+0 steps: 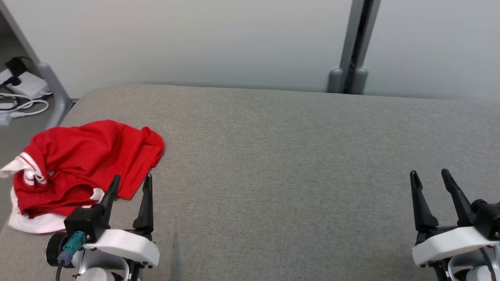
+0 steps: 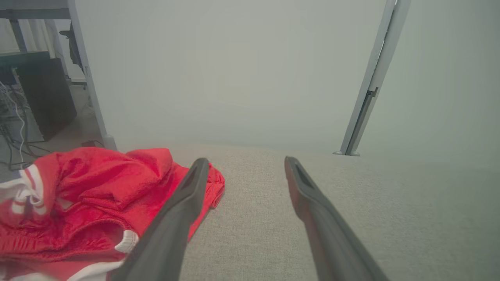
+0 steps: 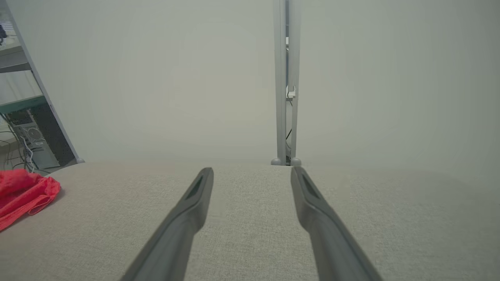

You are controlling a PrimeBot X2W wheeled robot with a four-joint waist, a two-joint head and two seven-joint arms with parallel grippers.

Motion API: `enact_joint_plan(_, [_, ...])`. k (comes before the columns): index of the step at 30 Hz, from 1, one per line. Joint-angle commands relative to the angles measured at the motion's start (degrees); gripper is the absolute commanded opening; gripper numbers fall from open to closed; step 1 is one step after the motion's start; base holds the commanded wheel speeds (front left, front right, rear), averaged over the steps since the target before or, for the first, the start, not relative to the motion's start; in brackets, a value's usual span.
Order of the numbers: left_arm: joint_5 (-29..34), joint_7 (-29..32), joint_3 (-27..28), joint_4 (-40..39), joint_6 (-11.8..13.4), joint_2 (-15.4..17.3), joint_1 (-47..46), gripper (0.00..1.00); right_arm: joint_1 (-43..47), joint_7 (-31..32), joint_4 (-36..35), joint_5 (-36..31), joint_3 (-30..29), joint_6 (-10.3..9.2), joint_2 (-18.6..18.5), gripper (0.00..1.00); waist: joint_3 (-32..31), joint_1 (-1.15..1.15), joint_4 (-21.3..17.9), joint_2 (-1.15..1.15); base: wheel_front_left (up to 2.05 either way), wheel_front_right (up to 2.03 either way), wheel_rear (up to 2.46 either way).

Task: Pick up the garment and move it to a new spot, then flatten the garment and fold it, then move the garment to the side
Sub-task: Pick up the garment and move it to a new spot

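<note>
Lying crumpled, red garment (image 1: pixel 90 164): long axis roughly left-right, white-trimmed end leftward; left, right jaws apart, empty.

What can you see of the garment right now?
The garment is red with white trim and stripes, of what looks like thin sports knit. It lies crumpled in a heap, unfolded, at the left end of the grey pad, its white edge near the rim. The open left gripper stands at its near right edge, not gripping it.

Garment (image 1: pixel 90 156) bright red, white trim with red stripes; surface (image 1: pixel 293 156) grey, seemingly fine-woven; wall (image 1: pixel 195 39) pale.
</note>
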Motion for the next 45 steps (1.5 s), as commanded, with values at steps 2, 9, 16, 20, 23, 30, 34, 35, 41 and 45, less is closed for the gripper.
enact_joint_plan(2, [-0.35, -0.17, 0.24, -0.33, 0.57, 0.15, -0.73, 1.00, 0.31, 0.26, -0.54, -0.27, 0.13, 0.00, -0.26, 1.00, 0.17, 0.00, 3.05, 0.00, 0.00, 0.00, 0.00])
enact_joint_plan(9, [-1.47, -0.80, 1.07, -0.64, 1.20, 0.18, -0.62, 1.00, -0.20, 0.49, -1.43, -0.29, 1.50, -0.01, -0.20, 1.00, 0.44, 0.00, 8.13, 0.00, 0.00, 0.00, 0.00])
enact_joint_plan(16, [-1.87, -0.99, 1.26, -0.55, 1.68, 0.50, -0.32, 1.00, -0.37, 0.61, -1.51, -0.23, 2.09, -0.01, -0.05, 1.00, 0.44, 0.00, 10.83, 0.00, 0.00, 0.00, 0.00])
enact_joint_plan(20, [-2.06, -1.07, 1.24, -0.67, 2.17, 0.46, -0.26, 1.00, -0.27, 0.69, -1.45, -0.23, 2.23, 0.00, -0.11, 1.00, 0.42, 0.00, 11.38, 0.00, 0.00, 0.00, 0.00])
enact_joint_plan(23, [-2.06, -1.08, 1.21, -0.71, 2.36, 0.58, -0.11, 1.00, -0.01, 0.74, -1.48, -0.17, 2.34, 0.00, -0.24, 1.00, 0.28, 0.00, 11.45, 0.00, 0.00, 0.00, 0.00])
enact_joint_plan(30, [-1.02, -1.69, 1.66, -1.45, 4.03, 1.06, -2.05, 1.00, 0.02, 1.31, -2.38, -0.30, 2.29, 0.00, -0.58, 1.00, 1.00, 0.00, 11.48, 0.00, 0.00, 0.00, 0.00])
enact_joint_plan(34, [-0.49, -1.59, 2.15, -2.10, 4.84, 1.89, -4.31, 1.00, -0.74, 1.79, -3.19, -0.60, 2.39, 0.00, -0.85, 1.00, 2.22, 0.00, 11.25, 0.00, 0.00, 0.00, 0.00])
enact_joint_plan(35, [-0.55, -1.47, 2.47, -2.19, 4.86, 2.23, -5.45, 1.00, -1.11, 1.96, -3.58, -0.67, 2.48, -0.01, -1.00, 1.00, 2.79, 0.00, 11.13, 0.00, 0.00, 0.00, 0.00])
enact_joint_plan(41, [-2.53, 0.82, 4.91, 2.55, 4.47, 4.85, -13.24, 1.00, -2.85, 3.66, -6.05, -1.06, 2.66, -0.01, -2.10, 1.00, 8.00, 0.00, 9.46, 0.00, 0.00, 0.00, 0.00])
enact_joint_plan(45, [-5.63, 3.43, 6.98, 10.15, 3.00, 6.51, -18.95, 1.00, -4.59, 5.12, -7.99, -1.37, 2.99, -0.01, -3.33, 1.00, 13.38, 0.00, 7.91, 0.00, 0.00, 0.00, 0.00])
